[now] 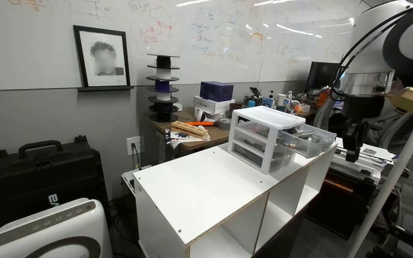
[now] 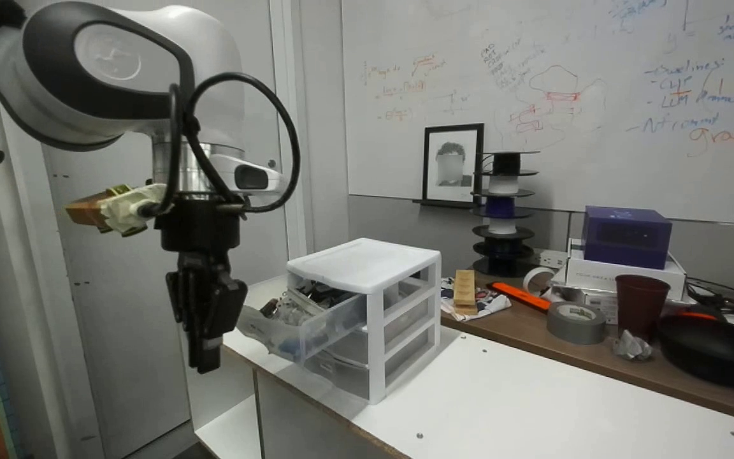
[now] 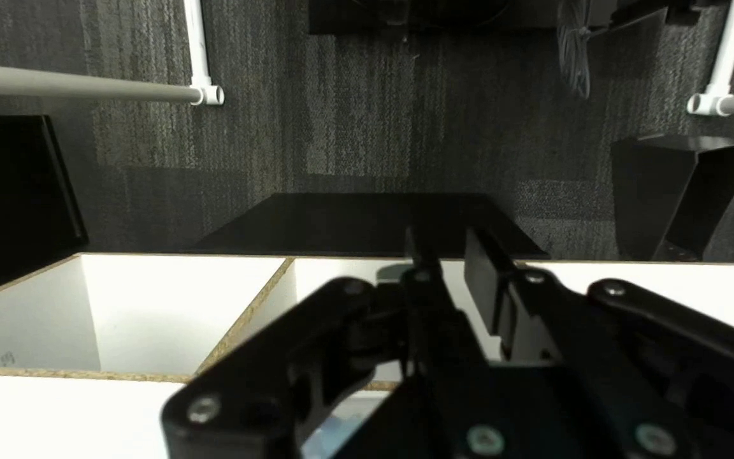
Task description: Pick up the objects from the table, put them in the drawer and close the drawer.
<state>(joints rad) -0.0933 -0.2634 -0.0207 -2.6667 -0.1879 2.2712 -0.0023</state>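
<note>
The white table (image 1: 192,190) shows in both exterior views (image 2: 501,401); its cube compartments face up in the wrist view (image 3: 150,312). A small white-framed drawer unit (image 1: 276,116) stands on it, also in an exterior view (image 2: 367,255). Its top translucent drawer (image 1: 317,147) is pulled out over the table edge and holds several mixed objects, too jumbled to tell apart; it also shows here (image 2: 335,328). My gripper (image 2: 206,360) points down in front of the drawer, apart from it (image 1: 352,156). In the wrist view its fingers (image 3: 445,255) stand a little apart with nothing between them.
A wooden desk (image 2: 532,328) behind the table holds a spool stack (image 1: 163,89), boxes (image 1: 213,104), tape (image 2: 576,322) and a pan (image 2: 711,350). A black case (image 1: 41,172) and a white appliance (image 1: 48,229) stand beside the table. A pale pole (image 1: 389,182) rises near the arm.
</note>
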